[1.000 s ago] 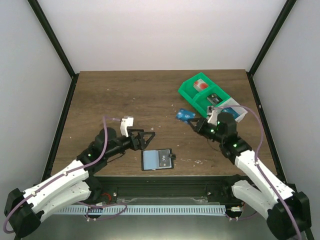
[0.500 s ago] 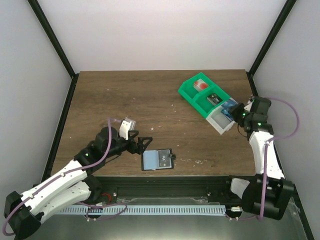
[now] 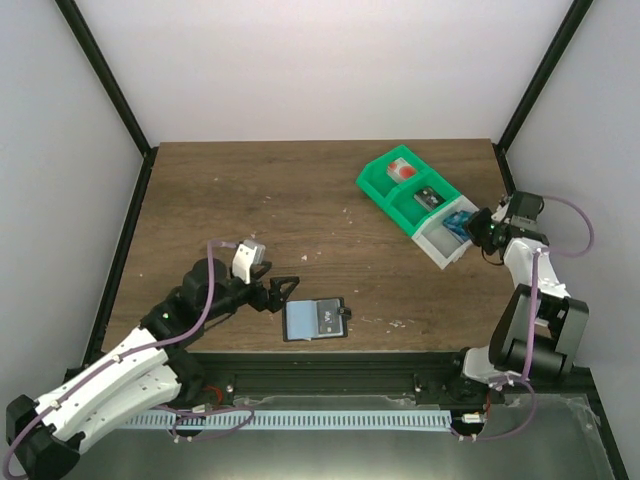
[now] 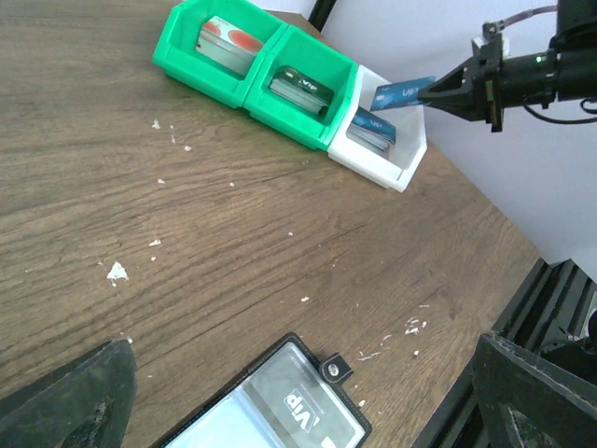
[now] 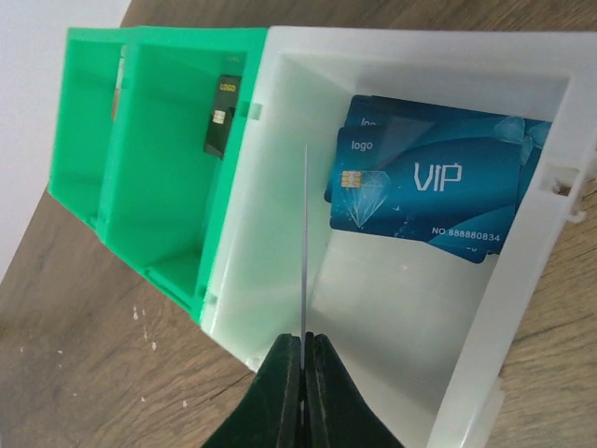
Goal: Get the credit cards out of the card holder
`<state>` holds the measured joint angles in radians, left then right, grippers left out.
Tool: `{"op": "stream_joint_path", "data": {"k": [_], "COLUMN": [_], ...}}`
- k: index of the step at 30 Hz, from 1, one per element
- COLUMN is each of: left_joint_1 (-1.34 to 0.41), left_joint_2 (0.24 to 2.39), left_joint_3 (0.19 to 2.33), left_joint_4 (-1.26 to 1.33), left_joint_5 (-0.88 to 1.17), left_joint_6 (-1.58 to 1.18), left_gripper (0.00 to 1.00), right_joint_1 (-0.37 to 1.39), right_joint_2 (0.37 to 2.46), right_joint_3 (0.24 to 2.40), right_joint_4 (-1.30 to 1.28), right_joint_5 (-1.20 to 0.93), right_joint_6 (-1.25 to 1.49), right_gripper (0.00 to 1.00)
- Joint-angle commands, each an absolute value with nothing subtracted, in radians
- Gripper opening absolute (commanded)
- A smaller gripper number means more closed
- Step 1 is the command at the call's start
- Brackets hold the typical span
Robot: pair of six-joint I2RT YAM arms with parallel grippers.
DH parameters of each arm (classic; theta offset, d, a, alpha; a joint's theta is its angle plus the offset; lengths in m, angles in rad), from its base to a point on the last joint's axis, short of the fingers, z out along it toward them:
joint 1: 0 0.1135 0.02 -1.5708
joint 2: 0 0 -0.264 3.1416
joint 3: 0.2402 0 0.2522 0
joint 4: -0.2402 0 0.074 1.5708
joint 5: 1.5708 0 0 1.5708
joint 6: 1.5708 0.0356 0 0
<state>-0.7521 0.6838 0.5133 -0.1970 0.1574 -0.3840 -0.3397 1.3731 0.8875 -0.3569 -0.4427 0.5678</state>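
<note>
Locate the card holder (image 3: 317, 320) at the near edge of the table (image 3: 300, 200), opened flat, with the small black tab (image 4: 330, 371) on its right side. Read "VIP" on the pale panel beneath the tab in the left wrist view; treat this as a likely card not yet removed, though not confirmable. Note the left gripper (image 3: 290, 291) just left of the holder, fingers (image 4: 65, 401) spread wide, gripping nothing. Further out, find the green-and-white bin (image 3: 385, 185) at the far right. Observe the right gripper (image 5: 303, 359) over the white compartment (image 5: 270, 187), fingertips pinched tight on one blue credit card (image 4: 403, 93), seen edge-on from the right wrist and not yet released. Read "VIP" on that card. Count at least two more credit cards (image 5: 424, 201) lying flat inside the white compartment; read "logo", "VIP" and "NO 888880834" on the top one. Judge the task well advanced: several cards out and binned, one awaiting release, then probably one last extraction at the holder.
</note>
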Motion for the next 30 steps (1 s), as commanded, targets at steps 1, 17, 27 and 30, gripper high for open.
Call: {"op": "stream_joint_path", "data": {"k": [1, 17, 27, 30], "left_joint_1": [-0.748, -0.747, -0.748, -0.748], "left_joint_2": [0.663, 0.675, 0.681, 0.679], "left_joint_3": [0.499, 0.497, 0.496, 0.494], "left_joint_4": [-0.205, -0.205, -0.207, -0.204], "left_joint_5": [0.133, 0.118, 0.113, 0.106], "left_joint_6": [-0.368, -0.372, -0.374, -0.375], "left_gripper": [1.00, 1.00, 1.00, 1.00], "right_joint_1": [-0.357, -0.394, -0.399, -0.400], "right_joint_2": [1.434, 1.592, 1.592, 1.587], "right_joint_3": [0.913, 0.921, 0.888, 0.890], "right_joint_4": [-0.300, -0.167, -0.113, -0.126], "right_joint_5": [-0.480, -0.472, -0.463, -0.456], "right_joint_6": [0.538, 0.523, 0.553, 0.563], "right_gripper": [0.01, 0.01, 0.04, 0.10]}}
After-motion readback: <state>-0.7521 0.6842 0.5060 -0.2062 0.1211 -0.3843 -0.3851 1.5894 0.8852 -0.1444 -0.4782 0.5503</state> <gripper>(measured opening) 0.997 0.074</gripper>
